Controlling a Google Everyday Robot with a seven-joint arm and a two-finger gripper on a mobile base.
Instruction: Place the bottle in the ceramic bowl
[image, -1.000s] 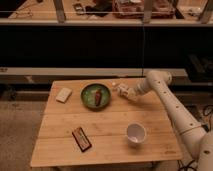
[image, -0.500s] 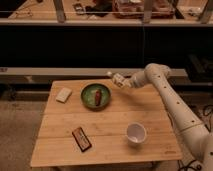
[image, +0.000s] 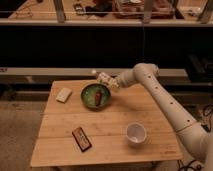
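Small whitish plastic bottle (image: 103, 78) w/ pale cap and faint printed label is held in the air, lying roughly horizontal, cap end pointing left and slightly up. It sits just above the upper right rim of the round shallow green glazed ceramic bowl (image: 88, 93), not touching it. Bottle looks about as long as the bowl is wide.

Tool (image: 111, 81) is at the end of the white arm (image: 165, 100), which reaches in from the right; tool is clamped on the bottle's right end, fingers closed tight around it.

Bowl sits toward the back of the light wooden slatted surface (image: 110, 125), w/ a reddish-brown item (image: 98, 96) inside, type unclear. Flat white rectangular block (image: 63, 95) lies just left of the bowl, apart from it. Small white round cup (image: 136, 133) stands upright front right, well apart from bowl. Dark rectangular packet w/ reddish print (image: 81, 138) lies front left, angled.
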